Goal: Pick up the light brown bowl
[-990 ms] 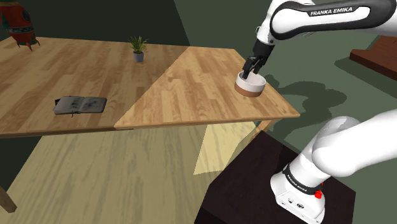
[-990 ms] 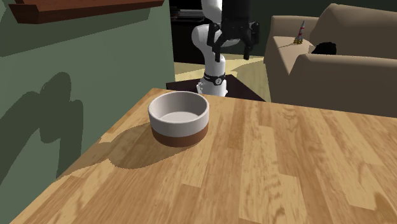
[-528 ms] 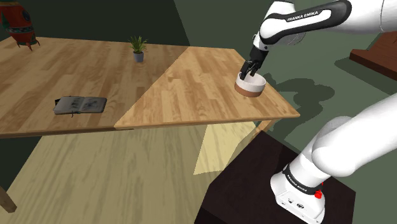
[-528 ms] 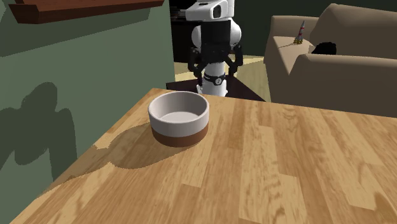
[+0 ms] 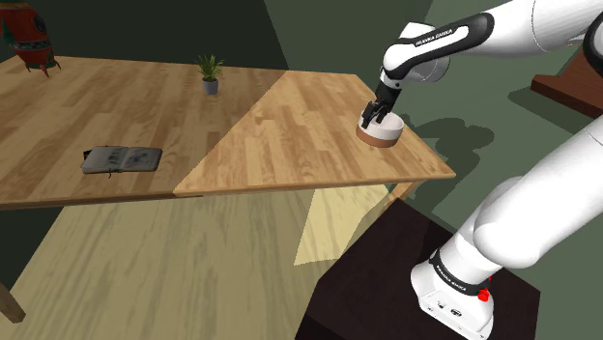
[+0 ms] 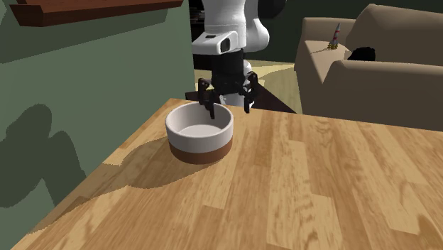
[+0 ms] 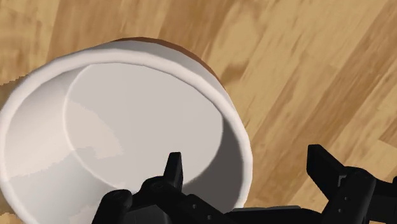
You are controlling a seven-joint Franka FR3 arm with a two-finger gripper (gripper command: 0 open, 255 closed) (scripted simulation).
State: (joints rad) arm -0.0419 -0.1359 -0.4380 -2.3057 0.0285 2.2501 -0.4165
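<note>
The bowl (image 5: 382,131) is white with a brown band round its base and stands upright near the wooden table's (image 5: 290,145) corner closest to the stand. In the second exterior view the bowl (image 6: 199,132) sits close to the table's far edge. My black gripper (image 5: 371,117) hangs open over the bowl's rim on the arm's side. In the wrist view one of the fingers (image 7: 172,167) reaches inside the bowl (image 7: 121,127), the other stays outside, and the gripper (image 7: 245,159) straddles the rim without touching it. The gripper (image 6: 228,106) is at rim height.
A small potted plant (image 5: 210,72) and a dark book (image 5: 121,158) lie further along the table. A red object (image 5: 29,39) stands at its far corner. The green wall (image 6: 71,85) with a shelf (image 6: 92,8) runs beside the table; a sofa (image 6: 369,67) is behind.
The arm has bent down and the open gripper has dropped from well above the bowl to its rim. The bowl has not moved.
</note>
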